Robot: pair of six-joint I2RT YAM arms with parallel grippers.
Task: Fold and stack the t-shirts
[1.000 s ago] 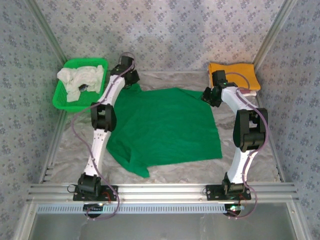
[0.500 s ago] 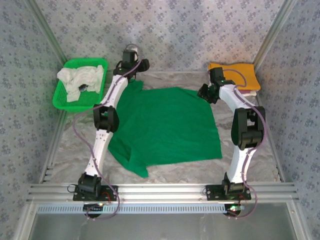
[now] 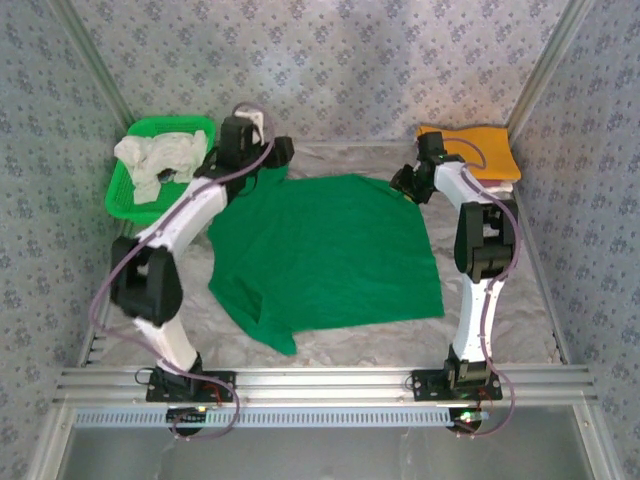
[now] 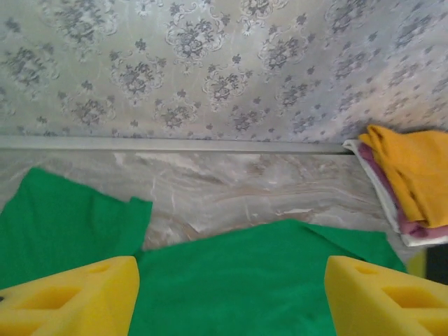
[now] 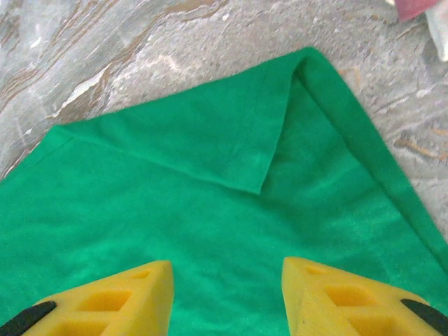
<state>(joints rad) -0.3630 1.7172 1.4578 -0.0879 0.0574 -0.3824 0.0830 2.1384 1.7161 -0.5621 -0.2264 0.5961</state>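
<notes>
Your green shirt (image 3: pixel 330 250) lies spread flat across the middle of the bench (image 3: pixel 380 345), one sleeve towards the near left. None of its main folds is made; the right wrist view shows just a small flap turned over at its far right corner.

Your left gripper (image 4: pixel 231 294) hangs above the shirt's far left edge with its jaws wide apart and nothing between them. Your right gripper (image 5: pixel 227 294) hovers over that turned corner, jaws parted and empty, with the cloth lying loose below.

In the far right corner an orange-yellow shirt (image 3: pixel 470 150) sits folded on top of pinkish and pale layers, so I judge the stack is started. In the far left corner the basket (image 3: pixel 120 195) holds crumpled whitish shirts (image 3: pixel 155 160). By my reckoning you have the green one to fold and stack, then those.
</notes>
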